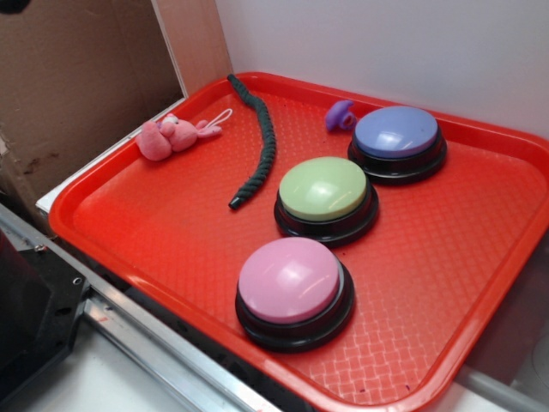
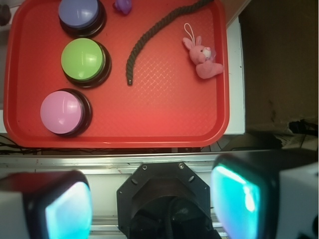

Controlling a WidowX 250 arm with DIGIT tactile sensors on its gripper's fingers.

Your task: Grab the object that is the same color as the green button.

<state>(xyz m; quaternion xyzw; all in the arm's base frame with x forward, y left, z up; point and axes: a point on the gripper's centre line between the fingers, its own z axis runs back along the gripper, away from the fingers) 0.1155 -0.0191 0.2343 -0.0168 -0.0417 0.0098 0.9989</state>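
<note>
A long, dark green twisted cord (image 1: 259, 142) (image 2: 159, 35) lies slightly curved on the red tray (image 1: 171, 223) (image 2: 169, 114), running from the tray's far edge toward its middle. The green button (image 1: 324, 190) (image 2: 82, 59), a light-green dome on a black base, stands beside the cord's near end. My gripper (image 2: 154, 206) is open, high above and outside the tray's near rim, over the robot base. Its teal pads (image 2: 70, 211) stand wide apart with nothing between them. The gripper does not show in the exterior view.
A pink-domed button (image 1: 292, 281) (image 2: 62, 112) and a purple-blue-domed button (image 1: 396, 133) (image 2: 79, 12) flank the green one. A pink plush toy (image 1: 169, 136) (image 2: 202, 57) lies by the cord, a small purple piece (image 1: 340, 115) (image 2: 122, 5) near the far rim. Cardboard (image 1: 77, 86) stands beside the tray.
</note>
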